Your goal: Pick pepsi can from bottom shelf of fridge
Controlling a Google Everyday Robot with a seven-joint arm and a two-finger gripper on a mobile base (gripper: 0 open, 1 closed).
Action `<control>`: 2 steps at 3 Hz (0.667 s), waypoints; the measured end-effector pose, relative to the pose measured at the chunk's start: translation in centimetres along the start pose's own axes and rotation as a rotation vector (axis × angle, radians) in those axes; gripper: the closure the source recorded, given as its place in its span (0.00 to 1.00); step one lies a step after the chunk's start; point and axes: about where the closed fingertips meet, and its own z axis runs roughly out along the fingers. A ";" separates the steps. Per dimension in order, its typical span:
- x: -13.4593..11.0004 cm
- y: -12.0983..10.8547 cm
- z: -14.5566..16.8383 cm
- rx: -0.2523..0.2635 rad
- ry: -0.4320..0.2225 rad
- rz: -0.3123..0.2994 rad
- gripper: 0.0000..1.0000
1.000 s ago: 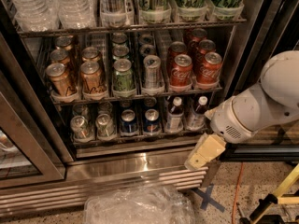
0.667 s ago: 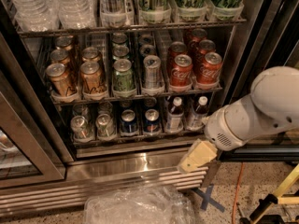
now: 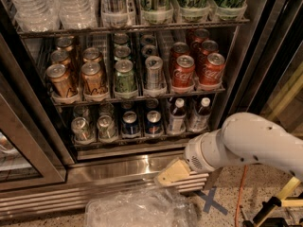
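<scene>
Where the fridge [image 3: 118, 167] shows its lowest tier, the bottom shelf [image 3: 142, 142] carries two silver cans [image 3: 81, 129] at the left, then the pepsi can [image 3: 130, 123] just beside its twin [image 3: 153, 122], then two dark bottles [image 3: 176, 116]. Nearer and rightward, the gripper [image 3: 171, 174] hangs before the base grille [image 3: 57, 200], above crumpled clear plastic [image 3: 142, 207], well apart from the can. Whether it is spread or closed cannot be told.

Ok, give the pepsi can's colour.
Pepsi can: dark blue, silver top, camera view. Gripper hangs below, by the grille.
</scene>
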 end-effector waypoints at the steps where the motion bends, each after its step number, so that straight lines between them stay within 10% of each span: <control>1: 0.2 2.7 2.1 0.042 -0.053 0.073 0.00; 2: -0.5 2.0 2.4 0.085 -0.098 0.078 0.00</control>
